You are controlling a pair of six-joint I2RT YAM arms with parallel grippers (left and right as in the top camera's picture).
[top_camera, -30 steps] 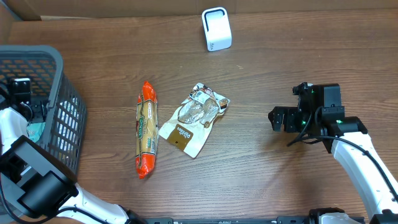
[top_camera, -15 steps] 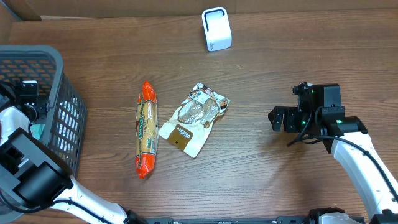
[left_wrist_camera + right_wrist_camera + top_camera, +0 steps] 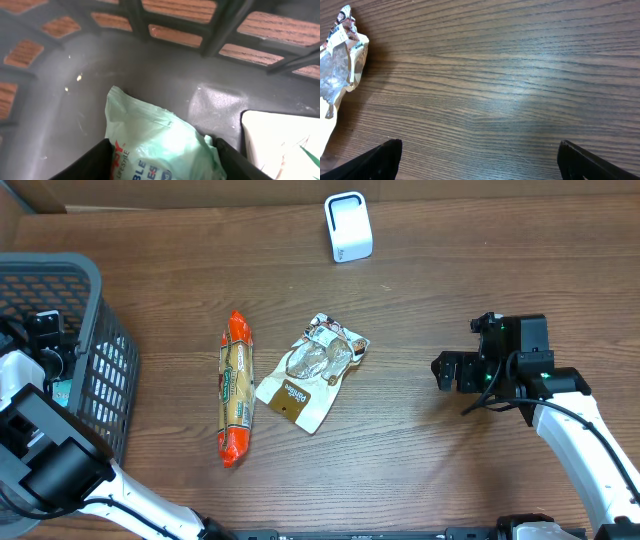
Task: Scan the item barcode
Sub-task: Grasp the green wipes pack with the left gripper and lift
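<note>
**Near right of the table:** right gripper point(image 3: 480, 148), jaws fully wide, holding nothing, over bare wood. You see it placed as it was a second ago.

**Left edge:** basket point(image 3: 62, 268) with the left gripper point(image 3: 162, 152) down inside. The arm has shifted slightly in there. Its fingers stand about half-wide, one on each side of the pale green packet point(image 3: 155, 127), which is probably your item. You cannot tell whether they grip it yet. Judged step: closing to lift it out, with the scan still ahead.

**Mid-table:** orange tube pack point(image 3: 236, 388), and just beside it a clear-and-brown pouch point(image 3: 310, 370). Neither has moved.

**Far edge:** white scanner point(image 3: 348, 226), well apart from the basket.

**Not made out:** no barcode shows. The packet's near end is cut off. A white box point(image 3: 280, 142) beside it is only partly in frame. From overhead the packet is a mere sliver.
</note>
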